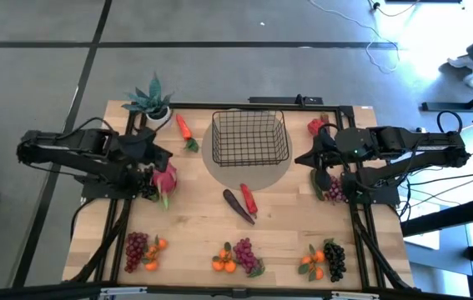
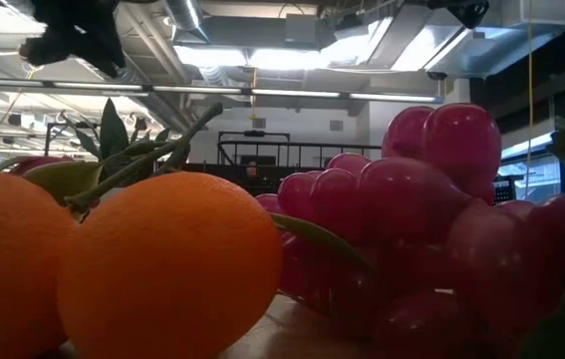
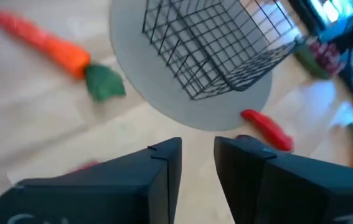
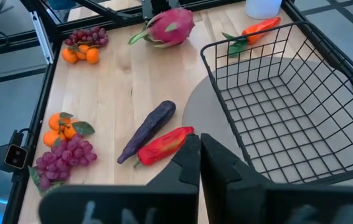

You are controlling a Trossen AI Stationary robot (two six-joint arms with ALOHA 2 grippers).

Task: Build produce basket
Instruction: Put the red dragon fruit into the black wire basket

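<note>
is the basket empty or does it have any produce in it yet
Empty. The basket shows only bare wire grid in the high and right wrist views; the carrot, eggplant and red pepper lie outside it.

- Overhead view evenly lit; blown-out glare on floor (image 1: 436, 33) at upper right, rest of floor dull grey.
- Soft short shadows under arms and basket (image 1: 250, 137), no hard edges.
- Low view backlit by ceiling light panels (image 2: 262, 55), bright and washed out.
- Oranges (image 2: 167, 264) and grape bunch (image 2: 431, 214) pressed close to lens, soft, filling frame; sheen on grapes.
- Left wrist view heavily smeared: carrot (image 3: 45, 43), red pepper (image 3: 266, 129), tabletop all streaked; bluish flare at upper right corner.
- Right wrist view sharpest, warm even light on wood (image 4: 114, 81); near fingers (image 4: 185, 165) blurred.
- Slight barrel bend at wrist view edges.
</note>
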